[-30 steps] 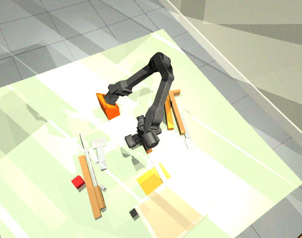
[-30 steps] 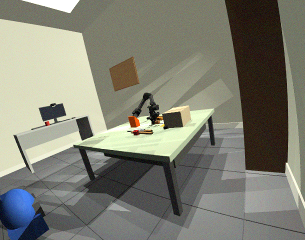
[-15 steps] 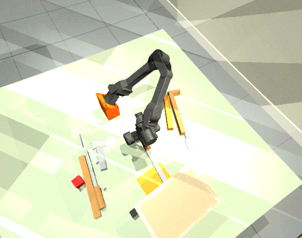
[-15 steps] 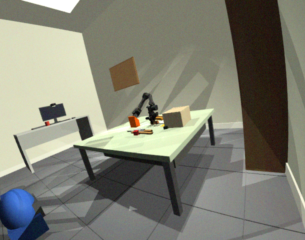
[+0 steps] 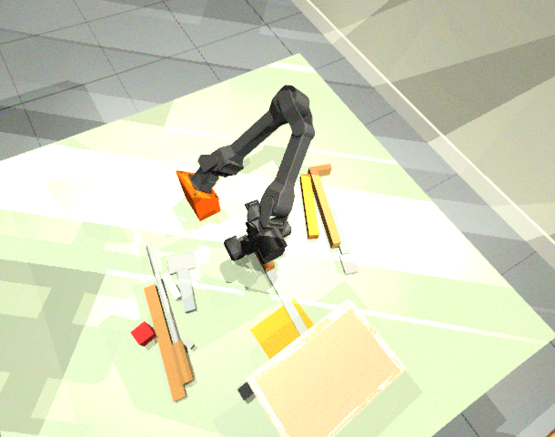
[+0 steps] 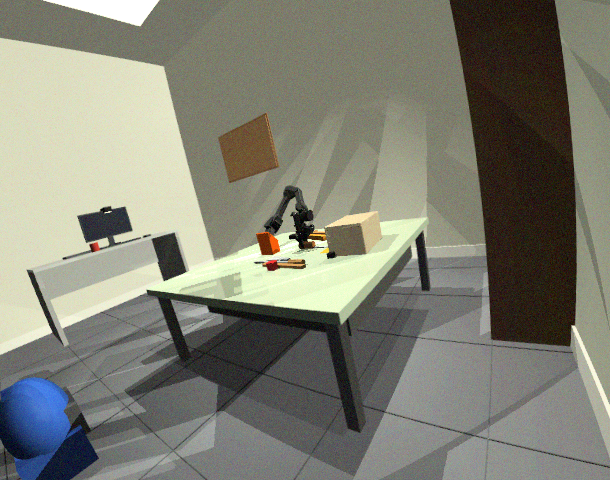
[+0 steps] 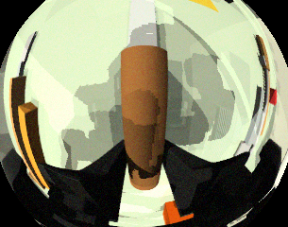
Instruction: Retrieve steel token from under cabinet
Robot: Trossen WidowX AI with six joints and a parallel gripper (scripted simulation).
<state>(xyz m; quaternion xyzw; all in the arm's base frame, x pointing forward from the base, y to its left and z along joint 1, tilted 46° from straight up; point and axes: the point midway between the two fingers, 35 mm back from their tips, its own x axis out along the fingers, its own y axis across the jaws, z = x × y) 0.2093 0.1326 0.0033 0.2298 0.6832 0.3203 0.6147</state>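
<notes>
The arm (image 5: pixel 292 155) is dark grey with rounded joints on an orange base (image 5: pixel 200 195), seemingly screw-dotted.

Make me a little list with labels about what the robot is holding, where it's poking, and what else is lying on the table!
gripper: gripper shut on the brown handle of a long tool
tool: long tool with a pale grey shaft, running from the gripper toward the cabinet
tool tip: at the cabinet's front edge; hidden beyond that
cabinet: tan cabinet, seen from above
marked area: yellow patch in front of the cabinet, the shaft crossing it
token: not visible
other items: red block, yellow stick, orange base block
</notes>
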